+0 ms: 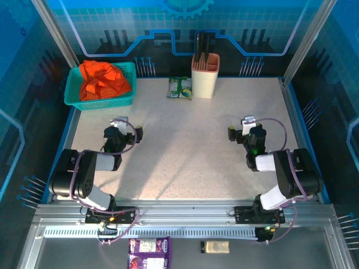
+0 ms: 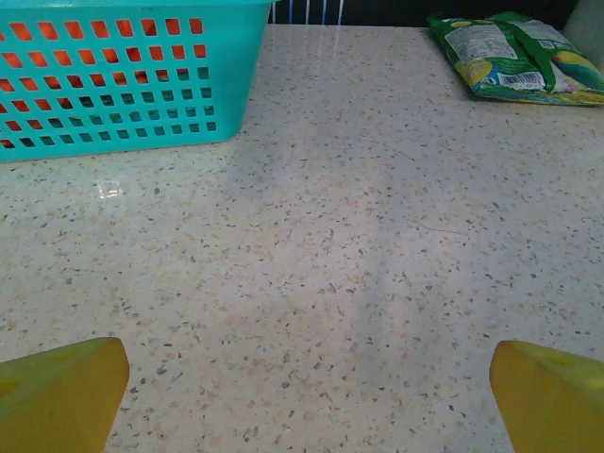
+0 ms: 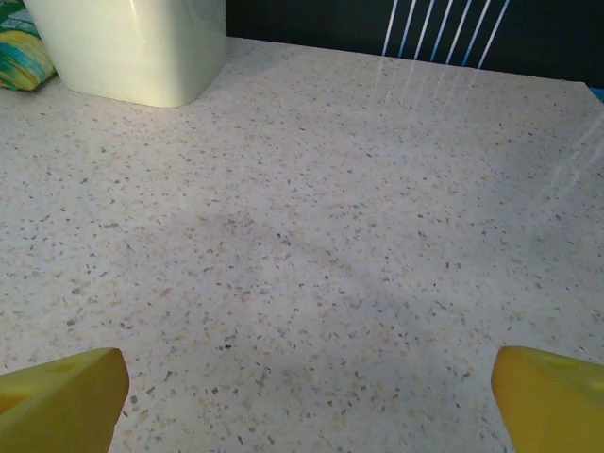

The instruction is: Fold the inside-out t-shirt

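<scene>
top external: t-shirt (image 1: 104,78) heaped in basket (image 1: 104,102) | left wrist: snack bag (image 2: 514,57) | left gripper (image 2: 308,368), right gripper (image 3: 310,373) spread wide

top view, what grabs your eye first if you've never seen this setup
The bright orange t-shirt, bunched in the teal basket at the far left corner of the table. Next, the cream holder and green packet at the far edge's middle, with the left gripper and right gripper open over bare table.
</scene>
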`<state>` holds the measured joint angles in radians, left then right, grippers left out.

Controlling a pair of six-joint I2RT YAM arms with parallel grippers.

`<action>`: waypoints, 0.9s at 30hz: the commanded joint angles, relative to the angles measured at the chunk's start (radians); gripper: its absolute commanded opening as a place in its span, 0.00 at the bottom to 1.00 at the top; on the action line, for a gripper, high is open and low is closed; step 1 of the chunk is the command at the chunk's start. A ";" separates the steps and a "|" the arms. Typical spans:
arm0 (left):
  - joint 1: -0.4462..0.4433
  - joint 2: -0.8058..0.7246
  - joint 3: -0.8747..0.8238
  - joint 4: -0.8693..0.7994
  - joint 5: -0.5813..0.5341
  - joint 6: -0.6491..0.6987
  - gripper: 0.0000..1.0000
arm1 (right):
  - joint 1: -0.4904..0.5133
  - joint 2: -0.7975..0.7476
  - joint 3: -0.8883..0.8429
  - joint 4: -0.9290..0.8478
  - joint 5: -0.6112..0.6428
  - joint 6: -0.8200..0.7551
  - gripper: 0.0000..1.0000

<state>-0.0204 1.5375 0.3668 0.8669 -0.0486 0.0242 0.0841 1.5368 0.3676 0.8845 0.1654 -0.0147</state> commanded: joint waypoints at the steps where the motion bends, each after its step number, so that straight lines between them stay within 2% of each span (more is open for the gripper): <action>1: 0.013 0.011 0.022 0.036 -0.009 -0.012 0.99 | -0.003 0.007 0.024 0.027 -0.030 0.007 1.00; 27: 0.013 0.010 0.023 0.034 -0.007 -0.013 0.99 | -0.008 0.006 0.027 0.021 -0.042 0.009 1.00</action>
<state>-0.0158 1.5383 0.3698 0.8700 -0.0490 0.0242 0.0841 1.5368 0.3729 0.8837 0.1295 -0.0147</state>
